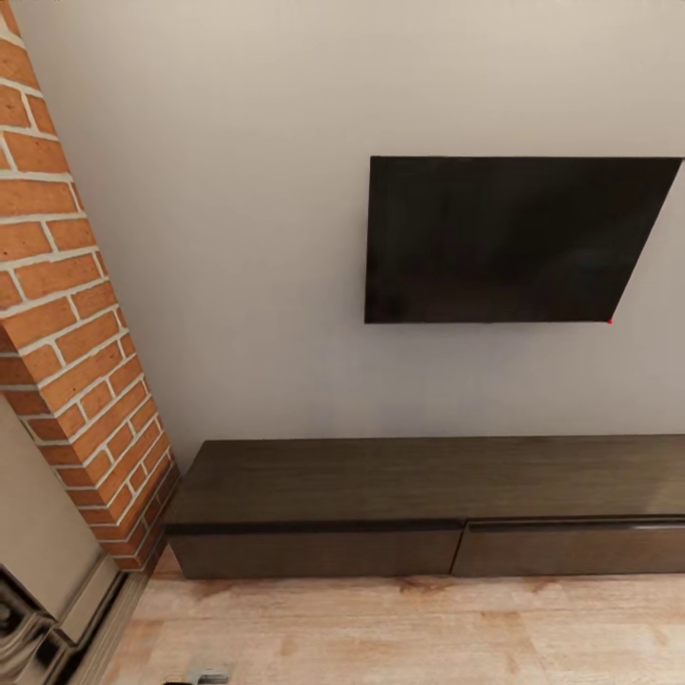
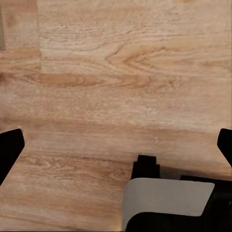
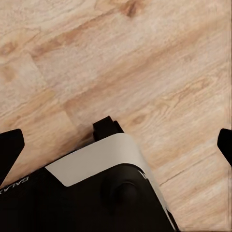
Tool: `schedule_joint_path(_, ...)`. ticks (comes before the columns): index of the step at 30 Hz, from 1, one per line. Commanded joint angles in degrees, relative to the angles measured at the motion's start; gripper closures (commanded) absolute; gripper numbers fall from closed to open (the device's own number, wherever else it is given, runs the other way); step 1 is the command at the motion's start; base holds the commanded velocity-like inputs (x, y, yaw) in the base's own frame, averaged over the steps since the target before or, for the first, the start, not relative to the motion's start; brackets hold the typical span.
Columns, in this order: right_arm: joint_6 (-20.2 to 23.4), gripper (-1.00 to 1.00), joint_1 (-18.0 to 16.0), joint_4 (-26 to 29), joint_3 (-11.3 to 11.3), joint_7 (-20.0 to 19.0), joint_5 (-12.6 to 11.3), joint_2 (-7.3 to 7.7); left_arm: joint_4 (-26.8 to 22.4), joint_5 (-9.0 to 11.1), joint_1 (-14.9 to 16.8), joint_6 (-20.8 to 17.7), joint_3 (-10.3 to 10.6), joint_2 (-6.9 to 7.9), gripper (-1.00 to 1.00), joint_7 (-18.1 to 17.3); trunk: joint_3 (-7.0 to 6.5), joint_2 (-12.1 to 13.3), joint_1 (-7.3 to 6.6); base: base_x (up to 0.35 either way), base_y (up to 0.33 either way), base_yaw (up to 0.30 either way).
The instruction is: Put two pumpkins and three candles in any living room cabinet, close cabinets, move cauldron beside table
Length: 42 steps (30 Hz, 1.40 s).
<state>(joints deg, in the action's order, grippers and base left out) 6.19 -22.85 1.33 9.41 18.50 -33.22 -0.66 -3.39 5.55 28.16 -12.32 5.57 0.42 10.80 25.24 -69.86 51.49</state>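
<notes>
The left pincer [image 2: 116,145] hangs with its dark fingertips [image 2: 9,147] at the two edges of the left wrist view, spread wide with nothing between them, looking down on the light wood floor [image 2: 121,72]; part of the robot's base [image 2: 169,198], grey and black, lies below it. The right pincer [image 3: 116,145] is likewise wide and empty, its fingertips [image 3: 9,150] far apart over the same plank floor, with the base's rounded grey-and-black body [image 3: 106,183] beneath. In the head view the cabinet [image 1: 428,504], long, low and dark brown, stands against the pale wall [image 1: 238,238] ahead, its two visible drawer fronts flush and shut and its top bare. A black television [image 1: 514,238] is mounted on the wall above it. A red brick column [image 1: 67,304] rises at the left, just beside the cabinet's end.
</notes>
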Motion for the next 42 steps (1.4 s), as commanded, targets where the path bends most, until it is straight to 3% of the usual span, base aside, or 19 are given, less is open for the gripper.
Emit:
schedule_joint_path(1, -0.62, -1.00, 0.96, 0.00, 0.04, -0.02, 0.00, 0.18, 0.17, -0.19, -1.70, 1.70, 0.03, 0.68, -1.00, 0.00, -0.19, 0.42, -0.23, 0.000, 0.000, 0.000)
schedule_joint_path(8, -2.01, -1.00, 4.09, -0.09, 0.05, 0.00, -0.22, 0.30, 0.47, -1.02, -10.36, 8.53, 0.05, 2.97, -1.00, 0.01, -1.45, 3.22, -1.76, 0.000, 0.000, 0.000)
schedule_joint_path(12, -2.12, -1.00, 5.32, -0.08, 0.01, 0.03, -0.20, 0.56, 0.48, -1.06, -12.64, 9.30, 0.03, 4.16, -1.00, 0.00, -1.99, 4.43, -2.42, 0.000, 0.000, 0.000)
schedule_joint_path(19, -4.71, -1.00, 8.71, -0.06, -0.01, 0.14, -0.16, 0.72, 0.55, -0.97, -15.16, 11.37, -0.06, 4.69, -1.00, -0.07, -1.99, 4.43, -2.42, 0.000, 0.000, 0.000)
schedule_joint_path(25, -6.44, -1.00, 11.38, -0.09, -0.01, 0.16, -0.30, 0.34, 0.57, -0.88, -15.95, 11.79, -0.32, 3.59, -1.00, -0.35, -1.99, 4.43, -2.42, 0.000, 0.000, 0.000)
schedule_joint_path(28, -6.68, -1.00, 12.18, -0.09, -0.01, 0.14, -0.44, -0.02, 0.55, -0.93, -16.06, 11.90, -0.47, 1.56, -1.00, -0.52, -1.99, 4.43, -2.42, 0.000, 0.000, 0.000)
schedule_joint_path(31, -6.75, -1.00, 12.41, -0.10, -0.02, 0.13, -0.49, -0.08, 0.56, -0.91, -16.09, 11.90, -0.54, 0.54, -1.00, -0.57, -1.99, 4.43, -2.42, 0.000, 0.000, 0.000)
schedule_joint_path(42, -6.80, -1.00, 12.56, -0.10, -0.09, 0.13, -0.31, 0.33, 0.57, -0.89, -16.11, 11.91, -0.59, 0.24, -1.00, -0.60, -1.99, 4.43, -2.42, 0.000, 0.000, 0.000)
